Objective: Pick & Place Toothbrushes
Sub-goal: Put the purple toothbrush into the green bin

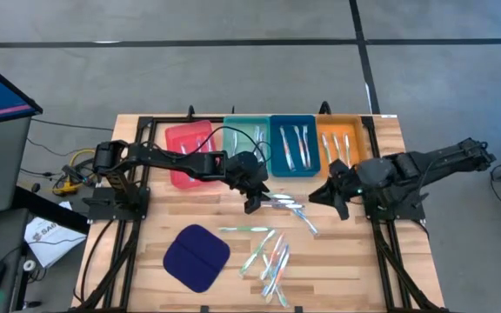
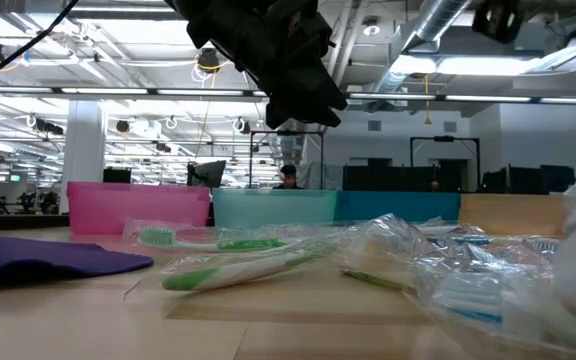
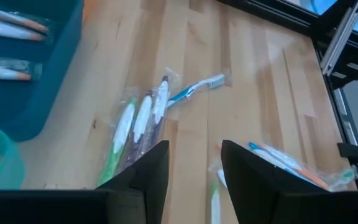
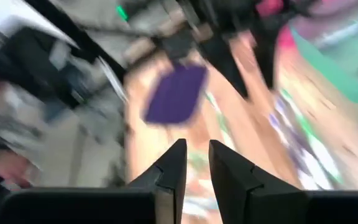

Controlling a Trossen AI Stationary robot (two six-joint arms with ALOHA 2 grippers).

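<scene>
1. Loose toothbrushes (image 1: 272, 252) lie scattered on the wooden surface (image 1: 146, 261), most in a cluster toward 5 o'clock of its middle, a few wrapped ones (image 1: 287, 205) at centre; roughly ten show loose, though overlap makes an exact count uncertain.
2. Four trays line the 12 o'clock edge: red tray (image 1: 181, 165), teal tray (image 1: 250, 130), blue tray (image 1: 292, 143) holding about three brushes, and orange tray (image 1: 342, 139) holding about three.
3. One dark blue pad (image 1: 196, 257) sits at 7 o'clock.
4. The left pincer (image 1: 255, 198) hangs over the centre brushes, fingers parted and holding nothing.
5. The right pincer (image 1: 337, 202) sits at 3 o'clock of the centre brushes, fingers nearly together, nothing visibly between them.
6. Judged step: a fresh pick. The next move calls for the left pincer to descend onto one wrapped brush and close across its thin handle.
</scene>
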